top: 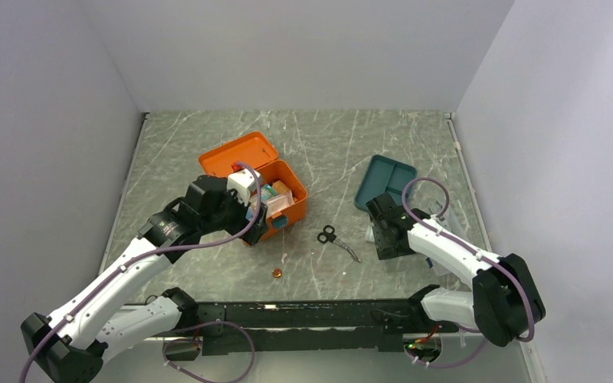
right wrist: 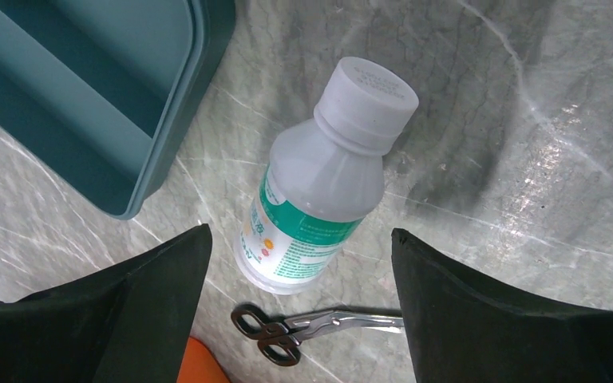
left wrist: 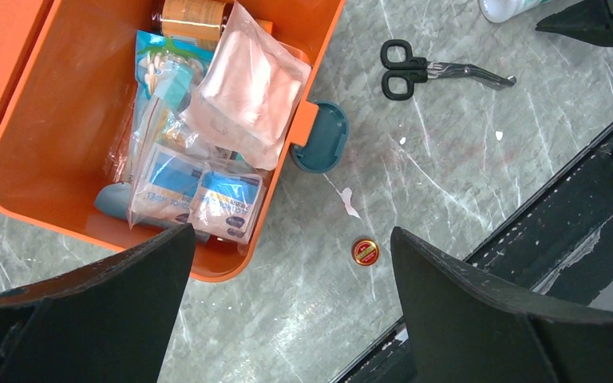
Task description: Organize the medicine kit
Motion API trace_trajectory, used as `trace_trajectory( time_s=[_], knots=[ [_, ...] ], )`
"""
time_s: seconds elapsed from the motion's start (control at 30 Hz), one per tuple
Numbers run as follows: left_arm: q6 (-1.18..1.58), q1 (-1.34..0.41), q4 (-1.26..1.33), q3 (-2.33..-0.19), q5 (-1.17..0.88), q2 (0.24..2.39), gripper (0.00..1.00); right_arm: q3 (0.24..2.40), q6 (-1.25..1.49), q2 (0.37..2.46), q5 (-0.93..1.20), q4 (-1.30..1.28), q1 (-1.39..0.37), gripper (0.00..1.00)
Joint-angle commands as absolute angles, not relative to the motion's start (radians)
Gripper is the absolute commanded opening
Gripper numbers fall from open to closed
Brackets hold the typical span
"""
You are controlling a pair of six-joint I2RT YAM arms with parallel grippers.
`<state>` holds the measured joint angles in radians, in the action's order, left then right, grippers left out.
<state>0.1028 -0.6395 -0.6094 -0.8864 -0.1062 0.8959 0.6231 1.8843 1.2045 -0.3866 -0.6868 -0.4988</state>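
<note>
No word here can be read for sure. The bottle (right wrist: 319, 191) has a green and white label (right wrist: 299, 231) with tiny print, too small to make out. In the kit (left wrist: 56, 112), two blue and white packets (left wrist: 199, 198) show upside-down letters, too blurry to read.

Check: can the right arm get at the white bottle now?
Probably yes. The right gripper hangs open above the bottle, nothing covers it, and the teal tray and scissors lie only beside it.

light: bright, even | glare: tabletop (right wrist: 543, 159) sheen (right wrist) | shadows: soft | focus: sharp
</note>
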Motion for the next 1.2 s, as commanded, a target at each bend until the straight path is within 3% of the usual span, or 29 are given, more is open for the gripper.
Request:
trace_trajectory(
  time_s=[0.0, 0.53, 0.9, 1.17],
  knots=[
    [0.120, -0.644, -0.573, -0.887, -0.135, 0.888, 0.99, 0.621, 1.914, 1.216, -0.399, -0.664, -0.482, 0.83],
    [0.118, -0.644, -0.578, -0.887, -0.115, 0.905, 0.99, 0.554, 1.890, 1.238, -0.361, -0.602, -0.457, 0.53],
    [0.115, -0.644, -0.585, -0.890, -0.100, 0.913, 0.99, 0.543, 1.807, 1.207, -0.324, -0.601, -0.457, 0.00],
    [0.115, -0.644, -0.589, -0.892, -0.084, 0.913, 0.99, 0.561, 1.518, 1.233, -0.189, -0.535, -0.474, 0.00]
  ],
)
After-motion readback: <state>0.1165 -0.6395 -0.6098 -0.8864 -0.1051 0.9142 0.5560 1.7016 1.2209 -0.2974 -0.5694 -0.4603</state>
